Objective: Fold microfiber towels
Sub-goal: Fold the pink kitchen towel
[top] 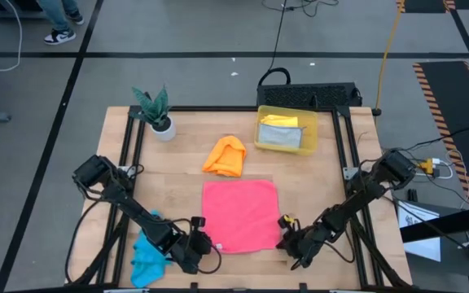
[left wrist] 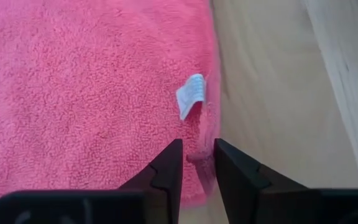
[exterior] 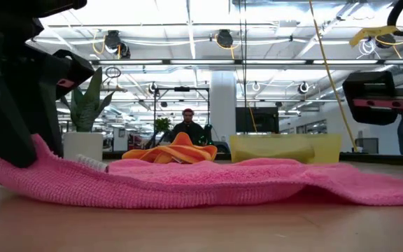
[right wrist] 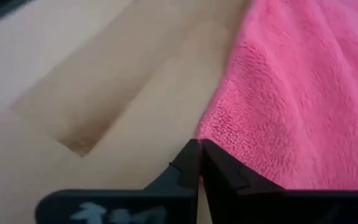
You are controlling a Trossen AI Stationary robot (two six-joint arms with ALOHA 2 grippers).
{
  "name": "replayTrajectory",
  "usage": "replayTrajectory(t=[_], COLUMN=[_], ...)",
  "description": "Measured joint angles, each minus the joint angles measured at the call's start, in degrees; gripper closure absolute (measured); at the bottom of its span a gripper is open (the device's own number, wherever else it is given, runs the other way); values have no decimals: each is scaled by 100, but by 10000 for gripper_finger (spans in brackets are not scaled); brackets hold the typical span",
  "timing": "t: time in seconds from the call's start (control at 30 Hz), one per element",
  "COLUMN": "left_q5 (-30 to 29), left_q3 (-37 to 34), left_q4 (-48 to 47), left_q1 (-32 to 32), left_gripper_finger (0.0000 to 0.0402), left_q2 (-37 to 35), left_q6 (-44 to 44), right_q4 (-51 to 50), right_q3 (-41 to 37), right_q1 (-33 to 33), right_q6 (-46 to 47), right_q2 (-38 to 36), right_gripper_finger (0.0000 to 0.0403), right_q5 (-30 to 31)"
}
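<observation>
At left front of the surface: blue towel, crumpled, beside left arm; left end effector, jaws closing on near-left corner of pink towel by its white tag; pink towel spread flat at centre front; orange towel bunched behind it; right end effector, jaws closed on pink towel's near-right corner

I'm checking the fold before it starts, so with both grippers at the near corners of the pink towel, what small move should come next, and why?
Probably finish closing the left gripper, then lift both corners slightly together. The right gripper is shut on one near corner of the pink towel, and the left gripper is closing on the other, near its white tag. The towel lies flat, ready to fold toward the orange towel.
</observation>
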Motion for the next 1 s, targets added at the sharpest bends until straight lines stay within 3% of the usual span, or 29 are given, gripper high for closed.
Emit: replayTrajectory(t=[0.1,0.23,0.37,0.6,0.8,0.9,1.0], left_q5=[123,245,2,-217,-374,-828,-1385], left_q3=[0,0,101,323,422,422,409], left_q4=[58,123,176,166,163,134,-51], left_q1=[-53,-144,-264,-354,-425,-471,-412], left_gripper_finger=[337,392,389,393,397,394,388], left_q2=[0,-1,-13,-21,-298,-519,-664], left_q6=[133,67,165,415,453,476,294], right_q4=[-248,-219,-236,-121,-11,-16,-46], right_q3=[-26,-14,-14,-12,-11,-11,-11], right_q1=[22,33,33,33,133,162,137], right_q6=[239,707,996,1000,1574,1587,1592], right_q2=[-277,-829,-1189,-1266,-1268,-1276,-1396], right_gripper_finger=[398,401,401,402,402,402,402], right_q5=[-23,-614,-1337,-1384,-2407,-2263,-1475])
